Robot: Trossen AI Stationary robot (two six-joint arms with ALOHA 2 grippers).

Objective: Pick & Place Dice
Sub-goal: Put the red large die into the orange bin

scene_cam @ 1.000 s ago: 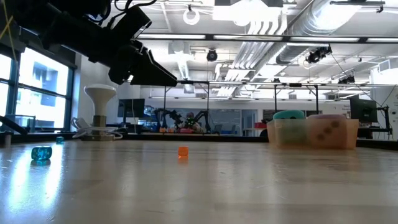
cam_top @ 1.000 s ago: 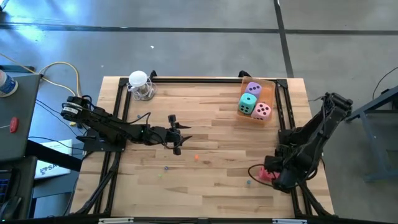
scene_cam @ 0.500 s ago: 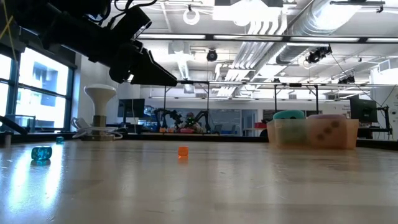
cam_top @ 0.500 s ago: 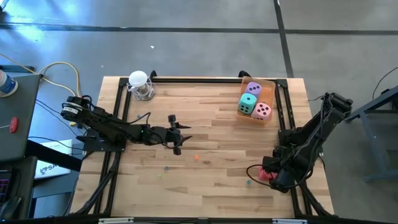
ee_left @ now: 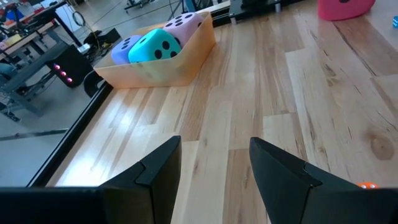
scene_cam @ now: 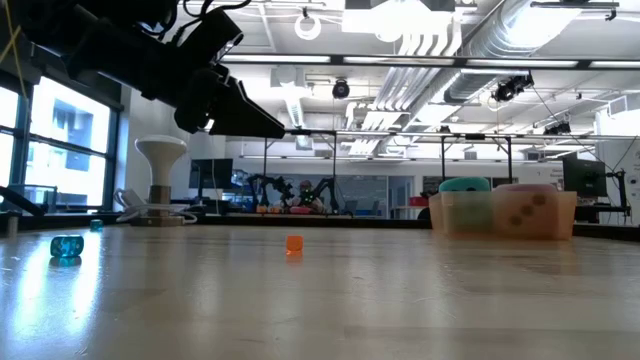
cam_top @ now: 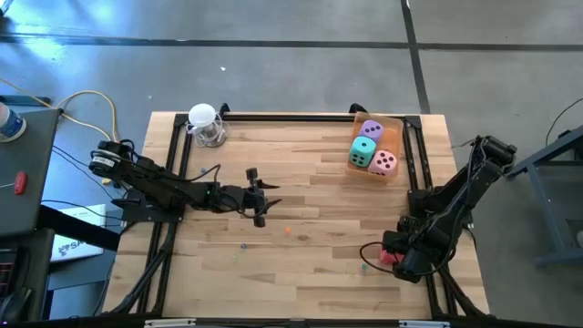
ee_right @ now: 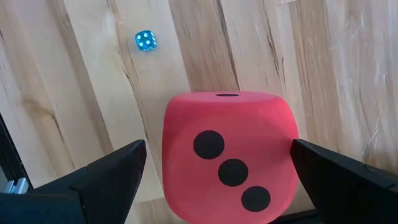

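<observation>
My right gripper point(ee_right: 217, 180) has crept lower, fingers spread wide around the red die point(ee_right: 229, 152) at five o'clock, ready to clamp.

**Colours on my table**

My red die point(ee_right: 229, 155) shows three black pips in a diagonal line, with one more dark pip on its upper face. Near it lies a tiny translucent blue die point(ee_right: 145, 41) with white dots. The tan tray point(ee_left: 163, 67) holds a mint green die point(ee_left: 155, 46) with dark pips, a pink die point(ee_left: 186, 23) and a purple die point(ee_left: 124, 48). The wooden table point(cam_top: 310, 164) is pale, streaked with brown grain. An orange bead point(scene_cam: 294, 243) sits on it. My fingers point(ee_right: 106, 174) are black.
</observation>
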